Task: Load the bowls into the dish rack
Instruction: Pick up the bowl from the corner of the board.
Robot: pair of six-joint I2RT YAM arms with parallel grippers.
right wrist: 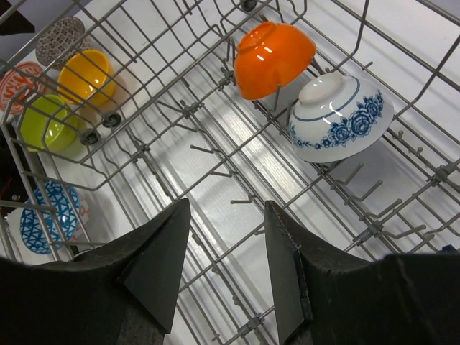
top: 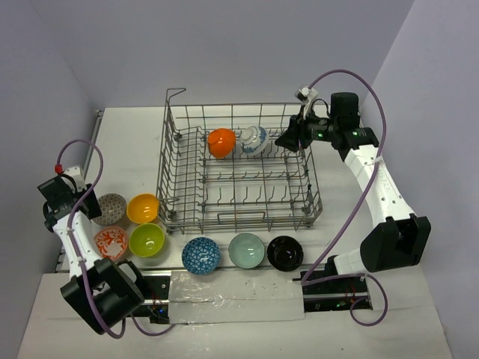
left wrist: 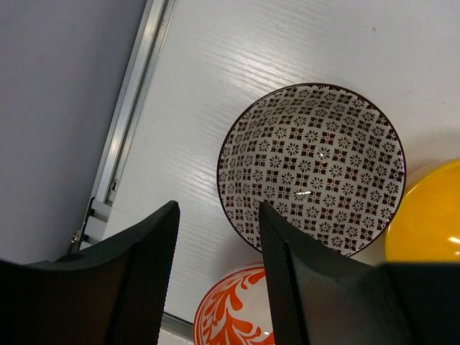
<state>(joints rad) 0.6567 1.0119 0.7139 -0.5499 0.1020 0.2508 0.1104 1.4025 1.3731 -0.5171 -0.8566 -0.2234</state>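
On the white surface [top: 352, 127] the dish rack [top: 166, 179] sits at the middle, its raised wire loop at the far left corner. Two bowls are already in its far row, both tipped among the tines: an orange bowl [top: 221, 142] and, just beside it on the right, a white bowl with blue flowers [top: 254, 140], its foot turned up. The other seven bowls stand upright outside the rack. Along its near side are a blue-patterned bowl [top: 200, 255], a pale teal bowl [top: 246, 250] and a glossy black bowl [top: 285, 253]. Left of the rack, four are clustered: a yellow bowl [top: 142, 208], a lime green bowl [top: 147, 239], a red-and-white bowl [top: 111, 243] and a dark-patterned white bowl [top: 111, 209]. The left jaws hang over the bare surface just left of that patterned bowl, partly spread with nothing between them; in the wrist view one finger [left wrist: 287, 273] overlaps the bowl's rim. The right jaws hover over the rack's far right corner, also partly spread and empty, pointing mostly sideways to the left over the tines short of the two racked bowls.
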